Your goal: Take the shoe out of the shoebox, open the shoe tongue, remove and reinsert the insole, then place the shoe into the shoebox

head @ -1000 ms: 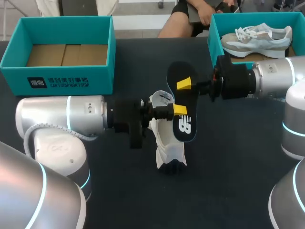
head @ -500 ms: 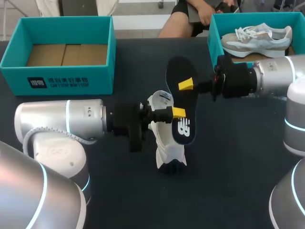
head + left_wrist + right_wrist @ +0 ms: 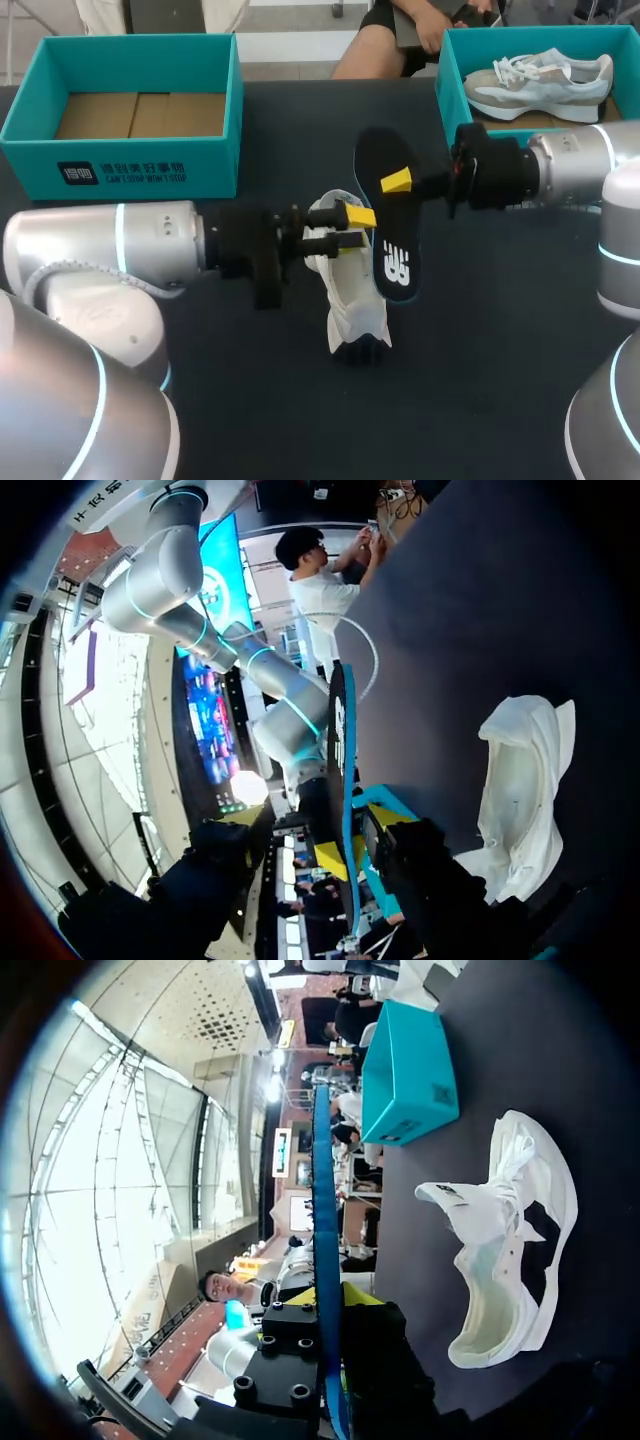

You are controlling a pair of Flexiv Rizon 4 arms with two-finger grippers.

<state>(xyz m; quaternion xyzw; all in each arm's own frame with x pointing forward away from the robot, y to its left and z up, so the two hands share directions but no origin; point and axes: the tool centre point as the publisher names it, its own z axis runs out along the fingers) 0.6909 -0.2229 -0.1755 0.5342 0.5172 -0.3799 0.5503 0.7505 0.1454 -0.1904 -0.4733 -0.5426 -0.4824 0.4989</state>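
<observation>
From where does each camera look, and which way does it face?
Head view: above and behind, looking down on the table; shows the left gripper and right gripper.
Left wrist view: on the left wrist, looking past its gripper at the insole, edge-on.
Right wrist view: on the right wrist, looking along the insole its gripper holds.
Both wrist views share insole and white shoe.

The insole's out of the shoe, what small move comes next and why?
Probably the open left gripper should back off and turn for a new grip while the right gripper holds the insole nearly still: it grips the insole fully clear of the shoe, so reinsertion seems next.
</observation>
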